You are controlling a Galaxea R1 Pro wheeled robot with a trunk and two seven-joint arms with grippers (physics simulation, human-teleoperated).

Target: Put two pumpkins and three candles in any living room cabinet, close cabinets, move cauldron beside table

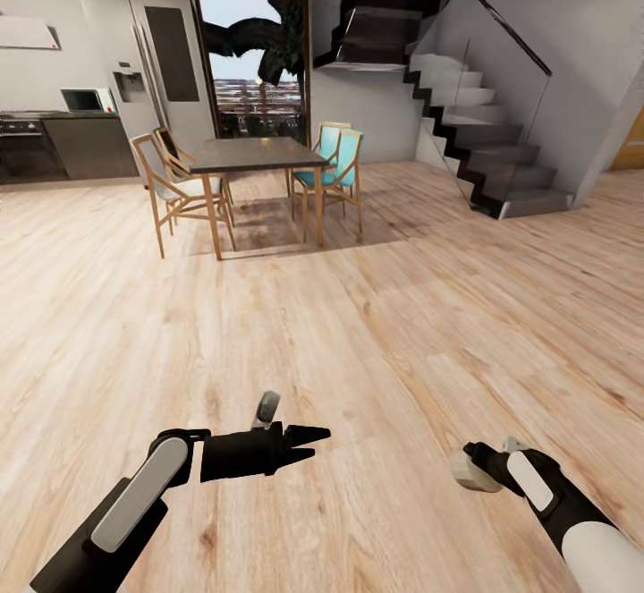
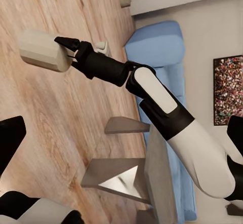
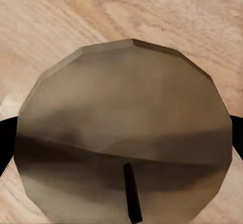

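Observation:
My right gripper (image 1: 478, 470) is shut on a stubby beige candle (image 1: 471, 472), held low over the wooden floor at the lower right of the head view. The left wrist view catches that candle (image 2: 43, 50) from the side, pinched at one end by the right gripper (image 2: 67, 51). In the right wrist view the candle (image 3: 126, 133) sits close up, faceted and tan, with a dark wick. My left gripper (image 1: 315, 444) hovers over the floor at the lower left, open with nothing in it; its dark fingers (image 2: 11, 138) stand wide apart.
A dark dining table (image 1: 255, 155) with wooden chairs (image 1: 174, 190) stands ahead. Beyond it are a fridge (image 1: 152, 65) and a kitchen counter (image 1: 54, 141). A staircase (image 1: 483, 128) rises at the right. A blue sofa (image 2: 157, 46) and a low grey table (image 2: 152, 176) lie beside my right arm.

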